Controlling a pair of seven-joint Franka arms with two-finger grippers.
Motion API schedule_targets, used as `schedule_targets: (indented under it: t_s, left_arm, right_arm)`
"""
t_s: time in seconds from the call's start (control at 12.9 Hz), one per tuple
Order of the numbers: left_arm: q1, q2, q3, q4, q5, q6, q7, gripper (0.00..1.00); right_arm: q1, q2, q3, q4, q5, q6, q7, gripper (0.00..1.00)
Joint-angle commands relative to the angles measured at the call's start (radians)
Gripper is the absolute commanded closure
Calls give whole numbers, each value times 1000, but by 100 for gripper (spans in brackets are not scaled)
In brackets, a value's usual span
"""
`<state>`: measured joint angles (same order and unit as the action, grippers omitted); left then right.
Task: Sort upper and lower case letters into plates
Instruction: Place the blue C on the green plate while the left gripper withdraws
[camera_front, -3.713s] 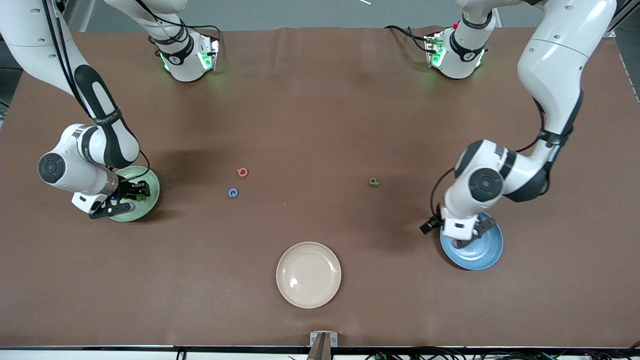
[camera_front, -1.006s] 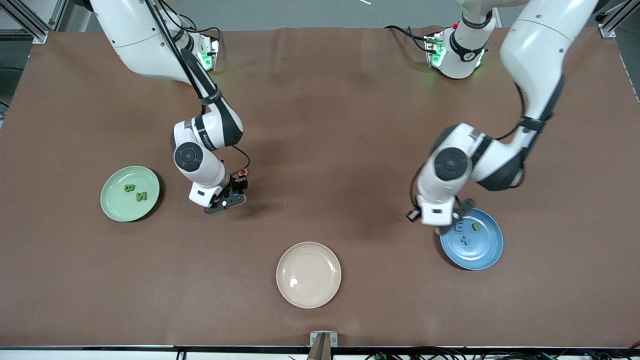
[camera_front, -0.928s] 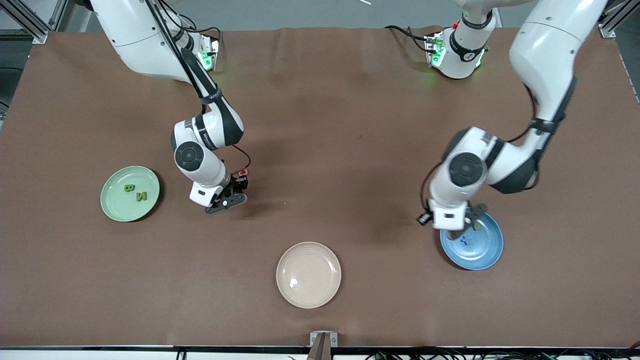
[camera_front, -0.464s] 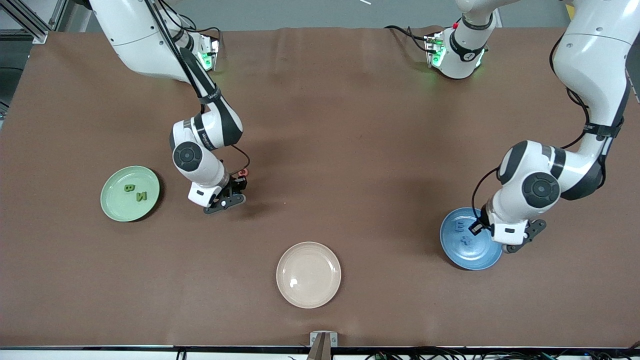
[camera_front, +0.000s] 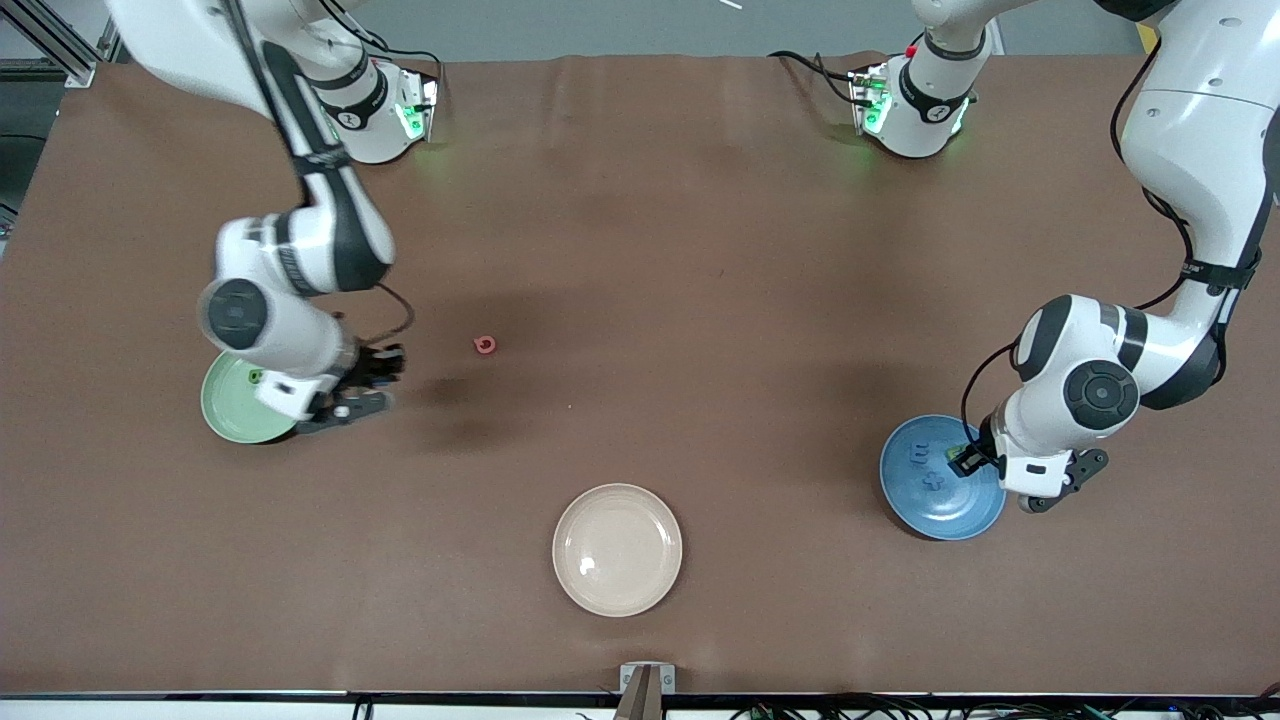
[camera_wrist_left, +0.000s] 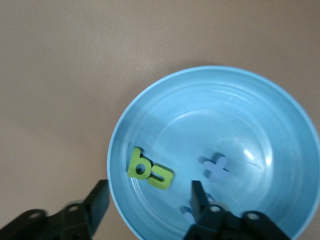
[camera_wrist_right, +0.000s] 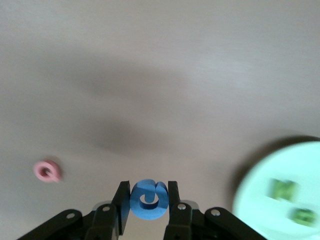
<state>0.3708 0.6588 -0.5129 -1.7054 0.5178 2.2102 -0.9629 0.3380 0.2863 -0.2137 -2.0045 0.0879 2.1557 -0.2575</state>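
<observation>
- While up in the air over the bare worktop (camera_front: 640, 250) just beside the mint green plate (camera_front: 222, 410), clamped on a blue letter (camera_wrist_right: 148, 199): the right claw (camera_wrist_right: 148, 206), fingers (camera_wrist_right: 121, 202) pressed against both sides of the letter.
- Held upright between those fingers, a curled blue shape like a C or G; which case, cannot tell.
- In the right wrist view, two green letters (camera_wrist_right: 284, 190) lying in the mint green plate, too blurred to read.
- Toward the right arm's end of the worktop: the mint green plate, partly hidden under the right arm in the front view.
- On the bare worktop, well apart from both plates and nearer the mint green one: a small red letter (camera_front: 485, 345), round with a hole.
- Over the rim of the blue plate (camera_front: 920, 500), at the left arm's end of the worktop: the left claw (camera_wrist_left: 150, 200), fingers (camera_wrist_left: 98, 200) spread apart and holding nothing.
- Flat in the blue plate: two yellow-green letters side by side, plus a pale blue cross-shaped letter (camera_wrist_left: 216, 167) near them and a further pale blue piece partly hidden by the claw.
- Yellow-green letters between the spread fingers in the left wrist view, touching neither.
- Nearest the front camera, between the two arms' ends: a cream plate (camera_front: 617, 549) with nothing in it.
</observation>
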Motion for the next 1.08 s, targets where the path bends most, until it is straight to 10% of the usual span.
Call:
schedule_targets:
  t_s: [0.0, 1.01]
  left_arm:
    - [5, -97, -60, 1, 11, -116, 54, 0]
    - [48, -468, -157, 167, -183, -552, 594, 0]
  right_arm:
    - [-109, -29, -38, -52, -17, -4, -208, 80]
    - [-278, 54, -35, -206, -7, 237, -328, 79]
